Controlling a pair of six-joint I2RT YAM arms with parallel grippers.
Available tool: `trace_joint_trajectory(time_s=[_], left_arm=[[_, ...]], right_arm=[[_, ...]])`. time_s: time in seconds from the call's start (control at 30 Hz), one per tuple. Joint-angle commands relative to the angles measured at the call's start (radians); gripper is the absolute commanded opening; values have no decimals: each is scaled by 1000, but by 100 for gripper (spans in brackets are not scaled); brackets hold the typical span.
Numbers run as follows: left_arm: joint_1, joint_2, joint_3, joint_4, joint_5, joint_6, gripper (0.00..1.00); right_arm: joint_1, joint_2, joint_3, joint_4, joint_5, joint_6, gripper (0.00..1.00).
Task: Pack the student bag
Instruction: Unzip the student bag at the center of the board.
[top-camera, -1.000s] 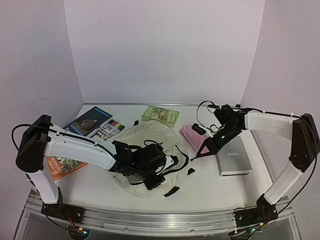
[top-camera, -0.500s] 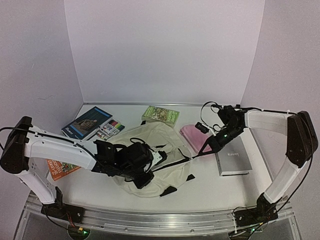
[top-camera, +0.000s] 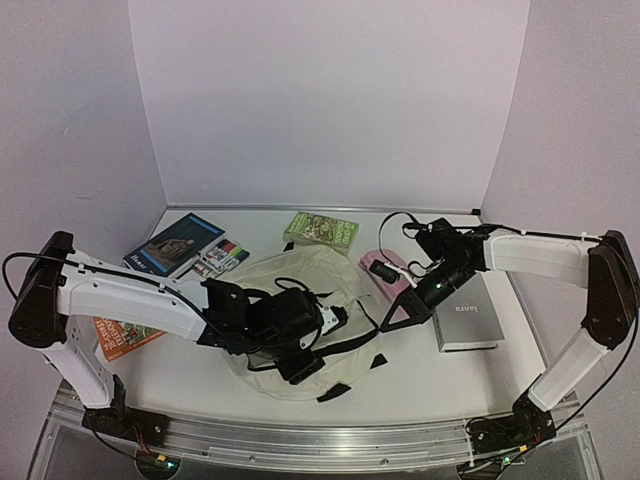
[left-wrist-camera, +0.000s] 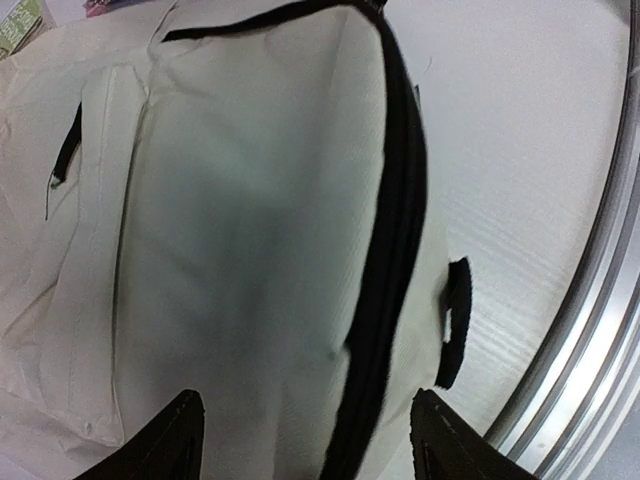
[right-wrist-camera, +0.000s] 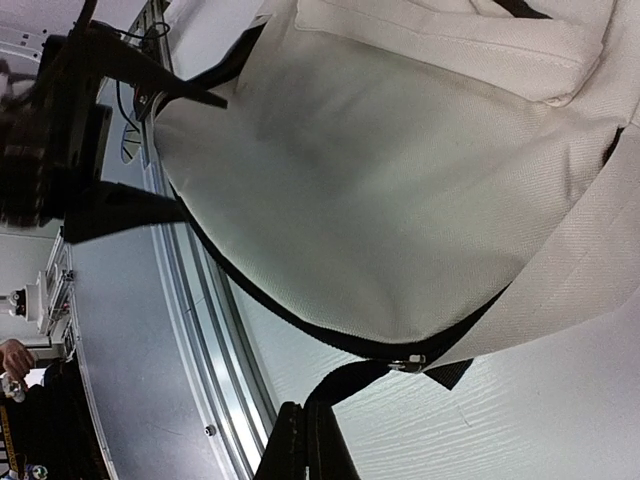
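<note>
The student bag (top-camera: 300, 265) is a big cream fabric backpack lying flat mid-table, with black zippers and straps. My left gripper (top-camera: 318, 345) hovers over its near part. In the left wrist view that gripper (left-wrist-camera: 315, 440) is open, and the bag (left-wrist-camera: 250, 200) with its black zipper line (left-wrist-camera: 400, 250) lies under the gap, untouched by the fingertips (left-wrist-camera: 180, 435). At the bag's right side my right gripper (top-camera: 393, 320) is shut on a black pull strap (right-wrist-camera: 375, 380). The strap runs to the zipper slider (right-wrist-camera: 405, 365) at the edge of the bag (right-wrist-camera: 400, 180).
A blue book (top-camera: 175, 243) and a marker pack (top-camera: 220, 257) lie at the back left, with a green book (top-camera: 321, 229) behind the bag. Right of the bag are a pink pencil case (top-camera: 385, 268) and a grey notebook (top-camera: 468, 322). An orange book (top-camera: 125, 335) lies under the left arm. A metal rail (top-camera: 300, 440) edges the front.
My left gripper has opened and let go of the bag fabric. The right gripper has moved left and nearer, still shut on the strap.
</note>
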Motion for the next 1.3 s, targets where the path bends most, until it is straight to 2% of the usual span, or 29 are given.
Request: trace_joint_trajectory(time_s=[0.0, 0.07, 0.17, 0.23, 0.33, 0.4, 0.5, 0.7, 0.93, 1.03, 1.1, 1.2, 1.27], left_arm=[[-9, 62, 110, 113, -16, 66, 73], [-9, 107, 146, 127, -22, 97, 72], [-9, 170, 202, 134, 2, 125, 65], [-9, 191, 218, 133, 30, 131, 50], [-9, 184, 203, 124, 77, 123, 16], [-12, 153, 168, 116, 106, 109, 6], [-15, 105, 107, 102, 137, 76, 0], [-35, 34, -3, 64, 147, 21, 0], [-65, -9, -65, 0, 144, -21, 0], [-75, -20, -81, -23, 122, -39, 1], [-75, -32, -85, -19, 82, -61, 9], [-76, -43, -72, 16, -4, -81, 32], [-74, -37, -48, 33, -57, -77, 44]], right_arm=[[24, -20, 26, 31, -39, 35, 0], [28, -20, 27, 35, -44, 41, 0], [28, -18, 30, 37, -38, 42, 0], [28, -8, 35, 36, -19, 37, 0], [16, 25, 54, 34, 34, 30, 0], [-7, 61, 69, 33, 61, 17, 0], [-26, 108, 99, 32, 110, -2, 0], [-78, 218, 180, 33, 176, -30, 0], [-126, 322, 284, 34, 248, -40, 0], [-141, 335, 296, 31, 210, -30, 0], [-123, 300, 265, 29, 146, -31, 0], [-62, 233, 214, 27, 66, -16, 0], [-26, 202, 183, 29, 21, -5, 0]])
